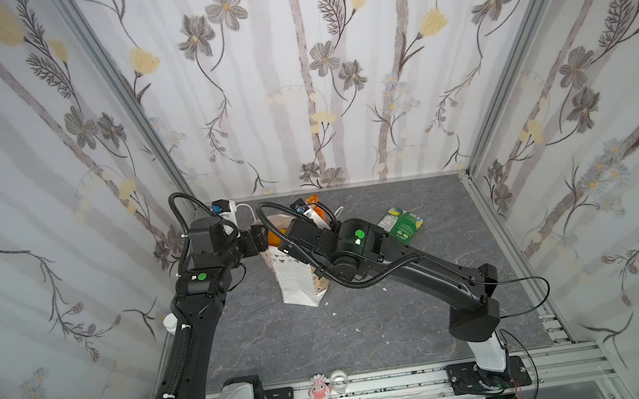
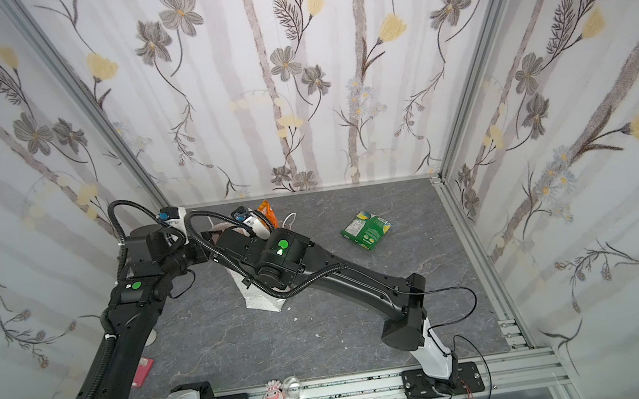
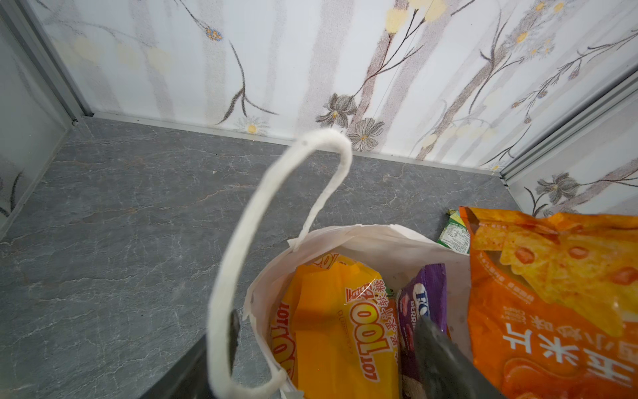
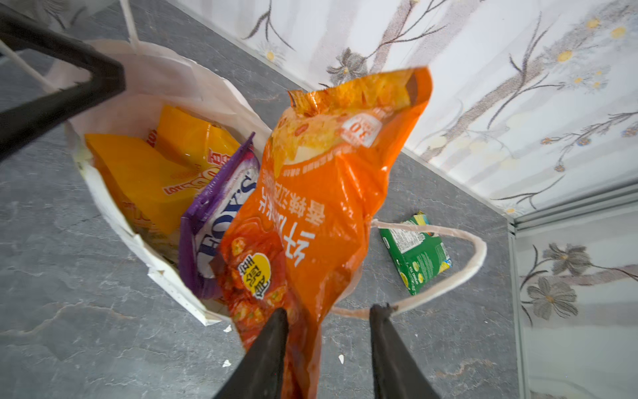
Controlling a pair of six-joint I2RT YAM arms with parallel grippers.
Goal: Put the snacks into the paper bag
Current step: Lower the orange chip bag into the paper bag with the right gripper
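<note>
**Paper bag** (image 1: 297, 279) (image 2: 257, 296): white, dotted sides, standing mouth-up on the grey marbled tabletop (image 1: 368, 328) toward the back left. Both arms meet over it. One white cord handle (image 3: 276, 193) arches free above the rim (image 3: 362, 235).

**Contents seen through the mouth:**
- Yellow-orange "LOT100" packets (image 3: 331, 311) (image 4: 138, 172), inside, on end.
- Purple FOX'S packet (image 4: 214, 221) (image 3: 424, 286), inside, just beside them.

**Orange chip bag** (image 4: 328, 190) (image 3: 552, 293) (image 1: 311, 199) (image 2: 264, 207): leaning at the mouth next to the purple packet. One end lies between the right fingers and the other juts above the rim toward the back wall. How deep it sits cannot be told.

**Green packet** (image 1: 404, 223) (image 2: 366, 230) (image 4: 417, 255): flat on the tabletop, right of the bag and apart from it.

**Pink flat item** (image 2: 141, 370): near the left edge, half hidden by the left arm.

**Right gripper** (image 4: 330, 309): released, jaws apart. The chip bag lies against one finger (image 4: 272, 345), with a clear gap to the other.

**Left gripper** (image 3: 328, 317): jaws spread wide and clamping nothing. One finger (image 3: 442, 362) is inside the bag, the other outside by the handle.
</note>
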